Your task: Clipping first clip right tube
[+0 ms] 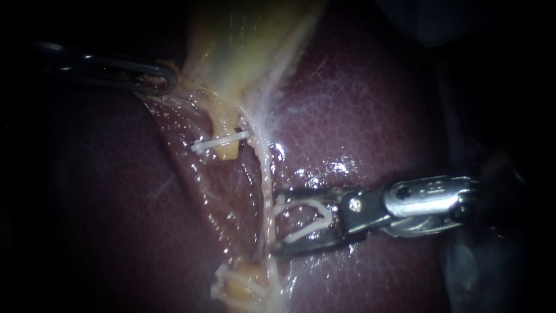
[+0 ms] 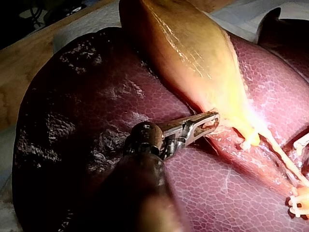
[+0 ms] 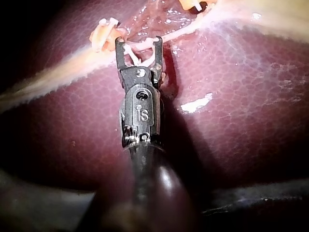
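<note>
– White clip (image 1: 317, 220), position?
– Held in the right instrument (image 1: 277, 223), jaws standing wide; the right tube (image 1: 266, 174) crosses between their tips, over the liver (image 1: 359, 116).
– And the left instrument (image 1: 165, 78)?
– Jaws closed on the gallbladder (image 1: 243, 46) edge, well apart.

A pale wooden bench (image 2: 14, 92) carries a white cloth (image 2: 84, 26), and the dark red liver (image 2: 72, 111) lies on that cloth.
</note>
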`<control>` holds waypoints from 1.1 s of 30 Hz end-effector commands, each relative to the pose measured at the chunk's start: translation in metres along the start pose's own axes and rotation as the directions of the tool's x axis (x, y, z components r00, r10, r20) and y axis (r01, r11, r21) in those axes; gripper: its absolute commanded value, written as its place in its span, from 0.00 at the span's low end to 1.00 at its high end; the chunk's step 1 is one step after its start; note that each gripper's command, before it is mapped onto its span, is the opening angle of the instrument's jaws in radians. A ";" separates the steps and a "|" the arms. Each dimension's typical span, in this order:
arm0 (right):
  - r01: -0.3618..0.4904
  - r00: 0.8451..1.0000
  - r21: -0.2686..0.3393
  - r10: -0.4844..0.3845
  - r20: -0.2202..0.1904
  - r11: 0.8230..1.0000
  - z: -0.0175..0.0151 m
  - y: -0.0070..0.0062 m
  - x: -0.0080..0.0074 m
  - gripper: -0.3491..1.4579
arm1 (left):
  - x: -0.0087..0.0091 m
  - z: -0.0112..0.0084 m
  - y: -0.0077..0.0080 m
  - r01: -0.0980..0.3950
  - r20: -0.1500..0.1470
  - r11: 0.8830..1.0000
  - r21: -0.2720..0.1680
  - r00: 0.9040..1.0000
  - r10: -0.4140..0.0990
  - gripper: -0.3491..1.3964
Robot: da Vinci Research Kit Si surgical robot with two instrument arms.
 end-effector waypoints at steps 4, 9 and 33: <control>-0.024 1.000 -0.004 0.024 0.001 1.000 0.0003 0.0007 -0.0009 0.47 | 0.0000 0.0000 0.0000 0.000 0.000 1.000 0.001 1.000 0.000 0.00; -0.074 0.997 0.011 0.074 0.004 0.997 0.0013 0.0020 -0.0030 0.47 | 0.0002 0.0001 0.0001 -0.001 0.000 1.000 0.001 1.000 0.001 0.00; -0.269 0.944 0.212 0.301 -0.134 0.939 0.0056 0.0041 -0.0052 0.47 | 0.0003 0.0001 0.0002 -0.002 0.000 1.000 0.001 1.000 0.002 0.00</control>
